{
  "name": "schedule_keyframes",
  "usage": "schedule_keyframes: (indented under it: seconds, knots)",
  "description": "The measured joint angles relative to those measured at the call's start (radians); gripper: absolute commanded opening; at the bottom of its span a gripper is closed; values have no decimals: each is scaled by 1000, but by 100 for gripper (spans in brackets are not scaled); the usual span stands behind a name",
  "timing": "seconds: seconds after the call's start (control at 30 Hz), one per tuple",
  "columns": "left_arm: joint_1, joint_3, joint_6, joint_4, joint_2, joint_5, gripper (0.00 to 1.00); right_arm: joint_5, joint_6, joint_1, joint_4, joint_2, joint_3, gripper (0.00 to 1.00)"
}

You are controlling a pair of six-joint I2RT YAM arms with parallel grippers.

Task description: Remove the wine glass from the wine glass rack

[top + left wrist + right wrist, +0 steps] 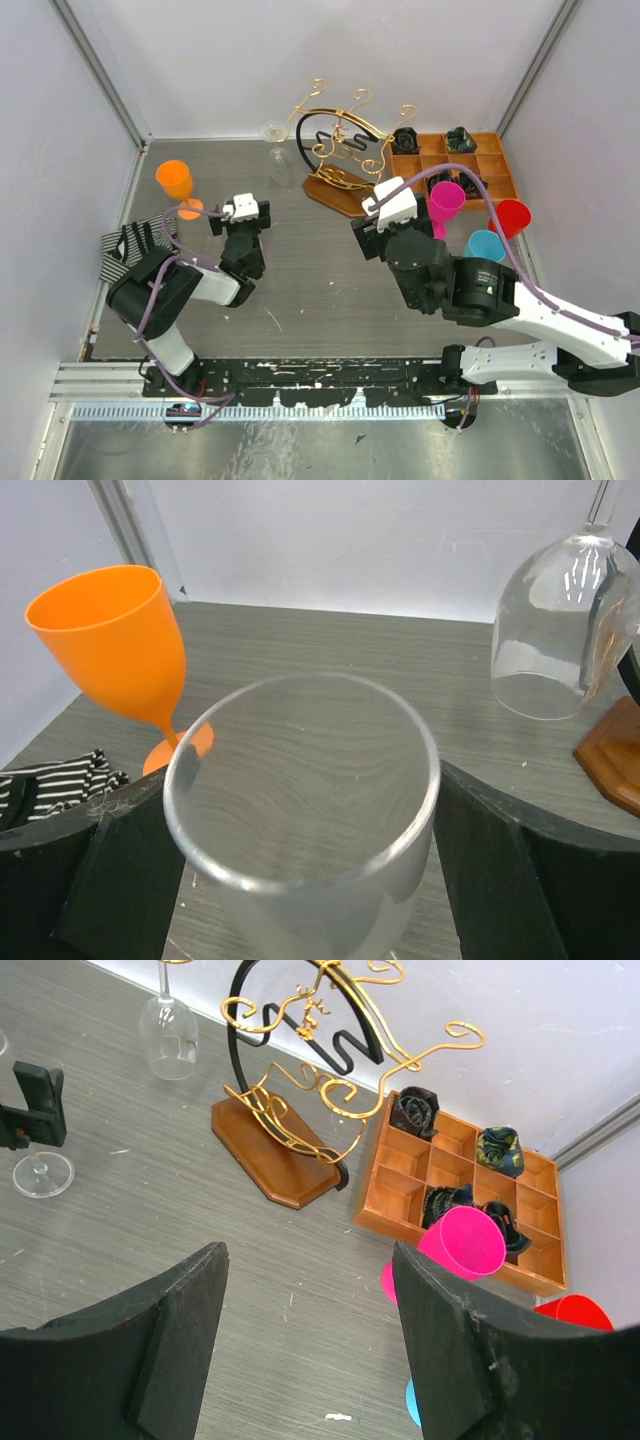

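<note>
A clear wine glass stands upright between my left gripper's fingers, which are open and not gripping it. Its foot rests on the table in the right wrist view. My left gripper is left of the wine glass rack, a gold curly-wire stand with a dark hoop and a brown wooden base. A second clear glass hangs upside down from the rack's left arm, also in the right wrist view. My right gripper is open and empty, in front of the rack.
An orange goblet stands at the far left, with a striped cloth in front of it. An orange compartmented tray sits at the back right. Pink, red and blue goblets stand beside my right arm.
</note>
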Motion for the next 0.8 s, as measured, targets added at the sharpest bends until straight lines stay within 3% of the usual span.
schedule_keyframes:
  seconds: [0.27,0.3,0.37,0.5,0.63,0.73,0.8]
  knots:
    - [-55,-42,13,0,-32,-52,98,-78,81,-32,14,57,-15,72]
    - [-66,-48,20,0,-46,-58,98,-94,101,-45,14,68,-15,78]
    - [-80,-59,32,0,-81,-70,98,-133,147,-75,14,88,-15,98]
    - [-100,-78,39,-40,-195,-99,98,-203,233,-150,14,118,-15,100]
    - [-111,-34,-61,-375,-448,-134,98,-287,294,-226,13,170,12,97]
    - [-111,106,-229,-786,-621,-132,98,-385,326,-288,12,268,101,81]
    - [-111,222,-348,-1057,-712,-118,98,-478,356,-341,13,347,179,64]
